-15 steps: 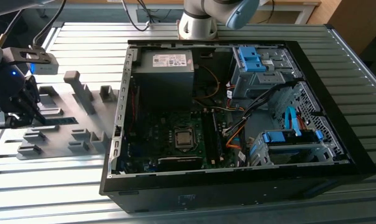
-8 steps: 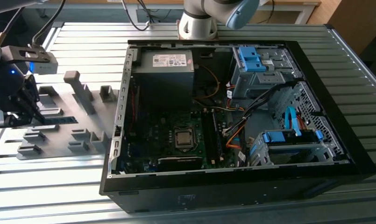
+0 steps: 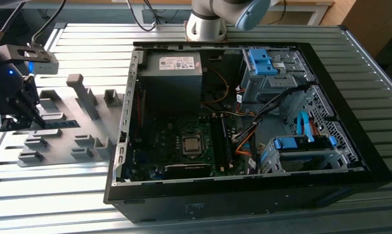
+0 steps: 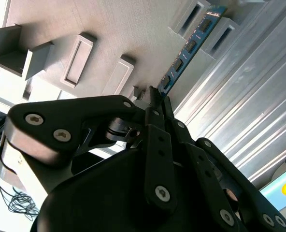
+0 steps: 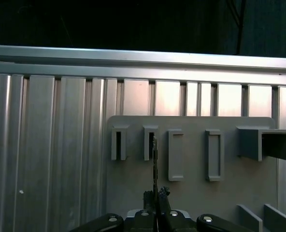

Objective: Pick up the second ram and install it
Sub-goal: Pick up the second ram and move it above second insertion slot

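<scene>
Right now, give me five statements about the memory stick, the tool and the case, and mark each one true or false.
1. The tool is at the grey holder tray, at the exterior view's left. True.
2. The second ram is seated in the motherboard. False: it is at the holder tray, one end between the tool's closed fingers.
3. The computer case lies open with its motherboard exposed. True.
4. The tool is reaching inside the computer case. False: it is outside the case, over the holder tray.
5. In the second wrist view, the second ram shows black chips on a blue board. True.
</scene>
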Controlling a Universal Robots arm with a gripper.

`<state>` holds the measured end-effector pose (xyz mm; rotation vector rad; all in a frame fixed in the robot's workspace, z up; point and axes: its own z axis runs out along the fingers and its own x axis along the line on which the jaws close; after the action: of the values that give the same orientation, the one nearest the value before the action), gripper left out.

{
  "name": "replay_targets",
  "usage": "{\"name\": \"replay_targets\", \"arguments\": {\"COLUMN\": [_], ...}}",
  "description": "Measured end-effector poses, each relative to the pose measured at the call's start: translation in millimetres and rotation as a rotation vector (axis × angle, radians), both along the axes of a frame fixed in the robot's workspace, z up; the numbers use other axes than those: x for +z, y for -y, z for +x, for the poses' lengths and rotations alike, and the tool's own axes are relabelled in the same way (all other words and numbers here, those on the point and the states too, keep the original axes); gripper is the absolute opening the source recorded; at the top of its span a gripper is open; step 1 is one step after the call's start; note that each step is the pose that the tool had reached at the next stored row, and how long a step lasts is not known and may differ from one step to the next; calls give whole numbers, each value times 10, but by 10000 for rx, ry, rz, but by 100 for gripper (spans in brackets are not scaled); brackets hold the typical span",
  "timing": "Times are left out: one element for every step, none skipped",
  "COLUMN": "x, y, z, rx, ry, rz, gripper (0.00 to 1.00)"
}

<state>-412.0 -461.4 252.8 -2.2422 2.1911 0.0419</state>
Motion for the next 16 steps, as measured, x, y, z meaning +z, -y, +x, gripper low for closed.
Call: {"name": "replay_targets", "arguments": {"x": [9,18,24,28,32,35,38,41,44,46,49,54,61,66,69,72], "y": [0,0,0,0,0,0,0,0,0,0,0,0,0,0,0,0], "z": [0,0,0,0,0,0,0,0,0,0,0,0,0,0,0,0], "rx": [0,0,0,0,0,1,0,0,0,0,0,0,0,0,0,0], "ry": [0,0,0,1,1,2,1,0,0,1,0,-1,-2,-2,0,2], "rz": [0,0,1,1,1,2,2,0,1,1,1,0,-1,-1,1,2], "gripper": [14,14,14,14,14,14,14,14,14,14,14,14,14,14,14,14]}}
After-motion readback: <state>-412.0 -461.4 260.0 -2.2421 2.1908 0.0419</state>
